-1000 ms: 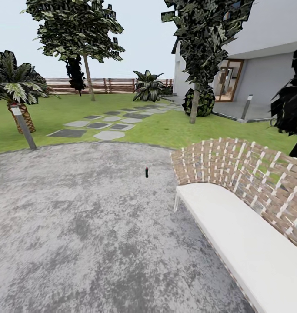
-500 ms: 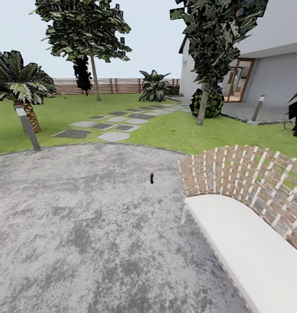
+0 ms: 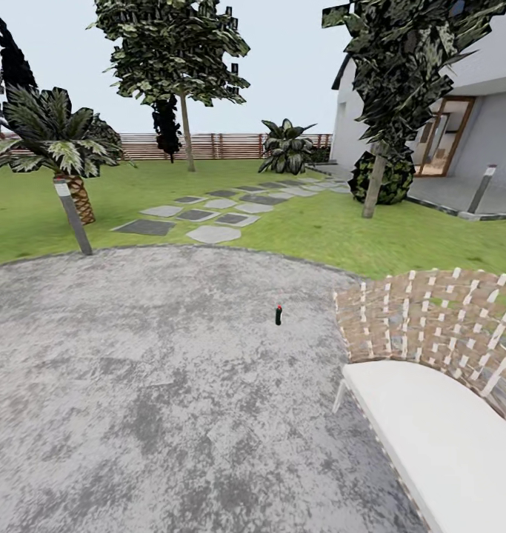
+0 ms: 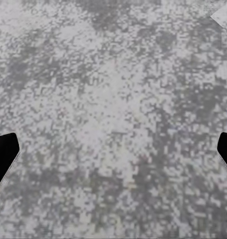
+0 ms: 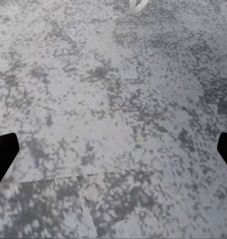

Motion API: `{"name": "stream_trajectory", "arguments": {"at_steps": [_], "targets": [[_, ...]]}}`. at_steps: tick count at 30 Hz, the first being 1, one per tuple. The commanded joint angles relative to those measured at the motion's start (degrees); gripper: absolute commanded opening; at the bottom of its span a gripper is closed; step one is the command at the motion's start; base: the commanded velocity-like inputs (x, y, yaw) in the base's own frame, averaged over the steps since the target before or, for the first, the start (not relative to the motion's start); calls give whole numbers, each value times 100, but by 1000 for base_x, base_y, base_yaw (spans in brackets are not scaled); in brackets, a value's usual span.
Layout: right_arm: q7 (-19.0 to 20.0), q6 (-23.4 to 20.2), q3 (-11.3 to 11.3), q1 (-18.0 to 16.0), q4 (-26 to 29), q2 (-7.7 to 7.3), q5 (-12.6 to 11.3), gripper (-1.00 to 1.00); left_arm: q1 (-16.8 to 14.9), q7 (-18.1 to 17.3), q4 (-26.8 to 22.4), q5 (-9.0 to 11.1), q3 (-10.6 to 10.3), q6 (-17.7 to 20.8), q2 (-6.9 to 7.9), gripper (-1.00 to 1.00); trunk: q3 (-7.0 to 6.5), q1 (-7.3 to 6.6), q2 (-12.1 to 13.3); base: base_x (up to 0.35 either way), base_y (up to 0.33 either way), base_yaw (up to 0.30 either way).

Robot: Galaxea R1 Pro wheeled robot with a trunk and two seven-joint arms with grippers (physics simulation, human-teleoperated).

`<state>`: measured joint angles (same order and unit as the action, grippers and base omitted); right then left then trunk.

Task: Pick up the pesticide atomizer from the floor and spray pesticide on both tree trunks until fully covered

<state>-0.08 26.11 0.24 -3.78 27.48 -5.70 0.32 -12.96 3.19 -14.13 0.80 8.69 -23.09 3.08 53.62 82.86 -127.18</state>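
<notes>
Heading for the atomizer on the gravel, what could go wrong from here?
1. The atomizer is small and upright, so a claw nudge on approach may tip it.
2. It stands near the bench, whose end could crowd the base or right arm.
3. The far trunk and the near trunk stand on grass beyond the gravel, so traction may change.

Mottled grey paving [image 3: 134, 385] meets lawn [image 3: 319, 229]; a white-cushioned woven bench [image 3: 438, 385] stands beside it.

Left black two-finger gripper [image 4: 113, 154] and right black two-finger gripper [image 5: 113, 152]: fingers spread wide, apparently pointing downward, nothing held.
</notes>
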Motion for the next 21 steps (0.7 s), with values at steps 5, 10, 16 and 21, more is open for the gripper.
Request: {"name": "stream_trajectory", "arguments": {"at_steps": [5, 10, 16, 21], "targets": [[-1, 17, 2, 0, -1, -3, 3, 100, -4, 15, 7, 8, -8, -20, 0, 100, 5, 2, -2, 337, 0, 178], [-1, 17, 2, -2, -1, -1, 3, 100, -4, 15, 7, 8, -8, -16, 0, 100, 5, 2, -2, 336, 32, 178], [-1, 17, 2, 0, -1, -1, 3, 100, -4, 15, 7, 8, -8, -11, 0, 100, 5, 2, -2, 336, 92, 177], [-1, 17, 2, 0, -3, -2, 3, 100, -4, 15, 7, 8, -8, -12, 0, 100, 5, 2, -2, 337, 133, 150]]}}
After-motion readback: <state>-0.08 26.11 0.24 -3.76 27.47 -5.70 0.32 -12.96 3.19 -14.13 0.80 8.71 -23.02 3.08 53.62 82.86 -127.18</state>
